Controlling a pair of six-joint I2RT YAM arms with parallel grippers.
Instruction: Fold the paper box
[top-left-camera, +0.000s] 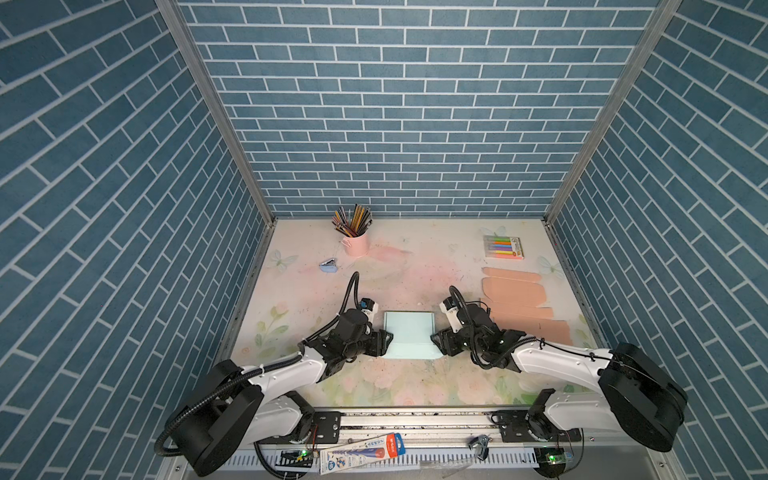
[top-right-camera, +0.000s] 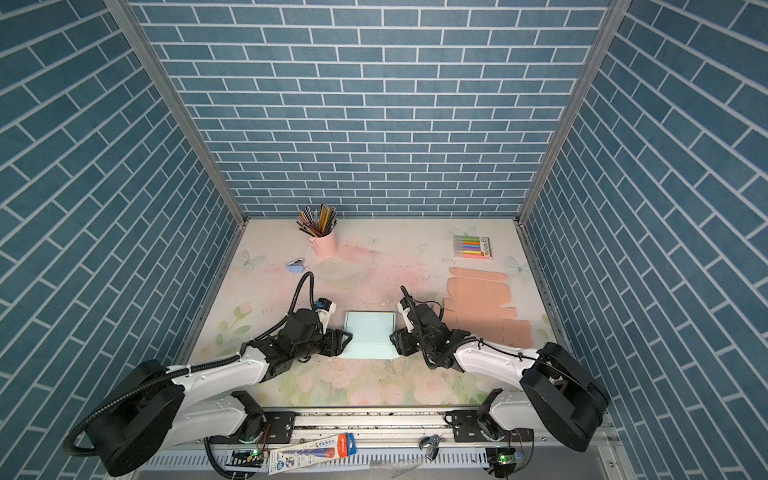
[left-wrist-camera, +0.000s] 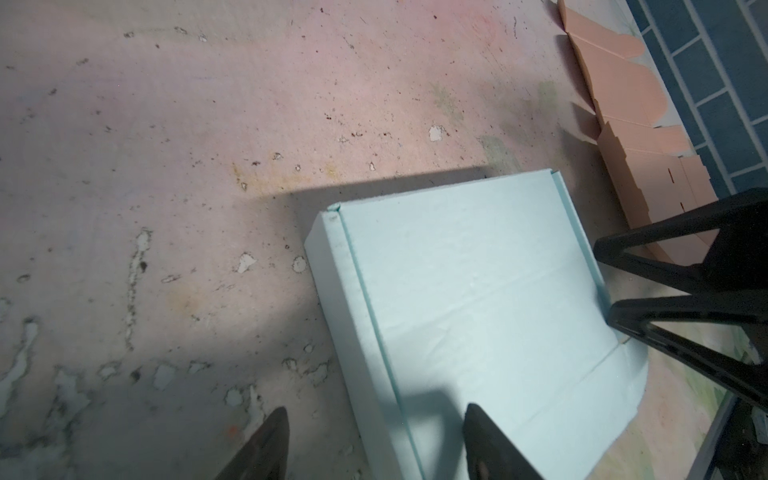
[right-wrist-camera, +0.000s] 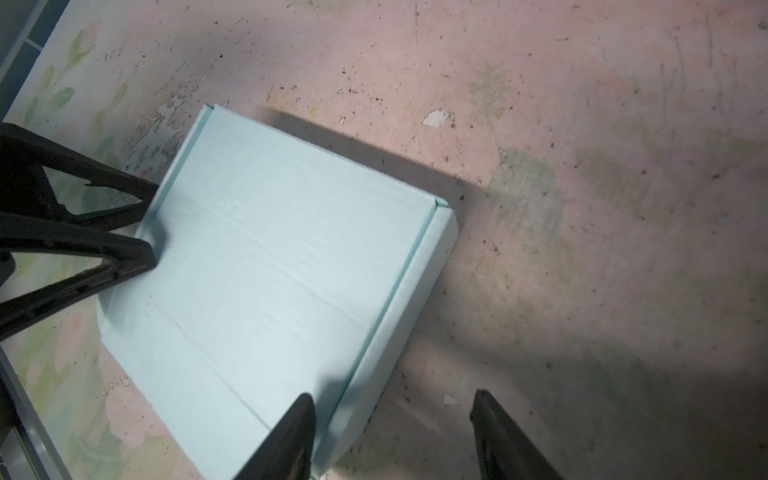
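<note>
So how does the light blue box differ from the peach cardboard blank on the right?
The light blue box is folded up with raised sides; the peach blank lies flat, unfolded. The light blue box sits centre; the peach blank lies near the right wall. Both are cardboard.

My gripper hangs with its jaws apart astride one side wall of the pale blue box, one finger over the box and the other over the worn pink table. At the box's opposite side, the left gripper has both fingertips at the edge, also spread.
</note>
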